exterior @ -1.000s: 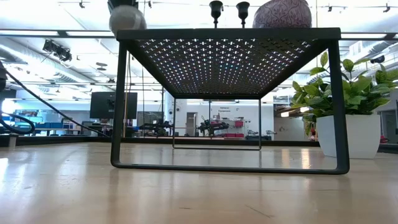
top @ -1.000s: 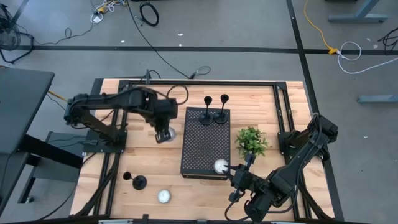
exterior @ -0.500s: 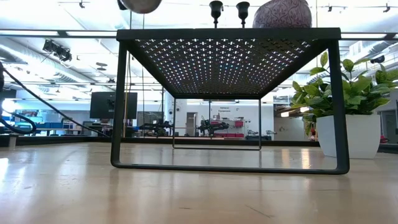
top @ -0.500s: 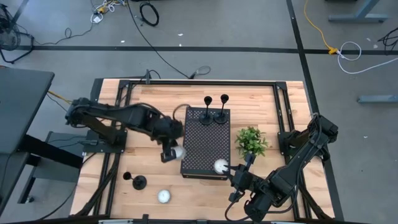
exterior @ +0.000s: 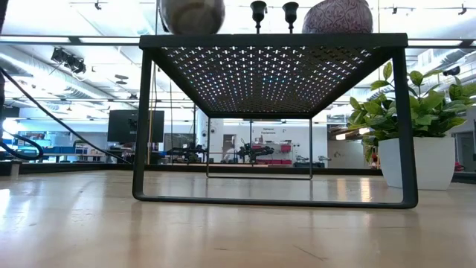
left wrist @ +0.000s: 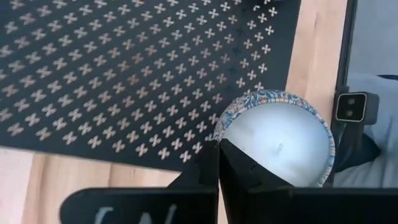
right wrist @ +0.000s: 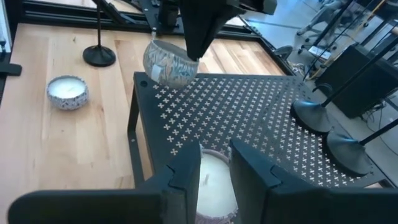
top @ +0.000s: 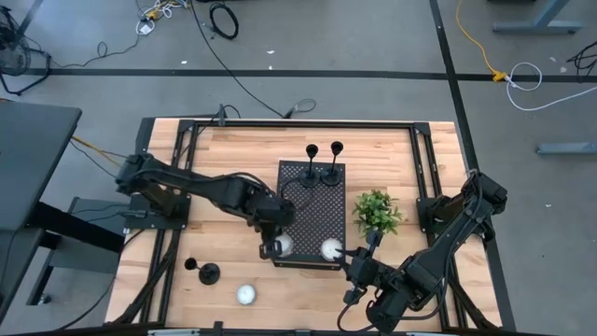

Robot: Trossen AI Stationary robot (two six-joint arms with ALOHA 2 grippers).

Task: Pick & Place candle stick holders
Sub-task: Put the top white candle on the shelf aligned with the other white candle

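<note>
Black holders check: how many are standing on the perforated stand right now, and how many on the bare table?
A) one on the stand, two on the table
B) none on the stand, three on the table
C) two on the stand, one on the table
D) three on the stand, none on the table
C: the high view shows two holders at the stand's far end and one holder on the wood at front left.

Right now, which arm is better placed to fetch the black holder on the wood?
Left. The candle stick holder stands on the left arm's side; the right pincer sits beyond the stand. The left pincer must first release its candle.
</note>
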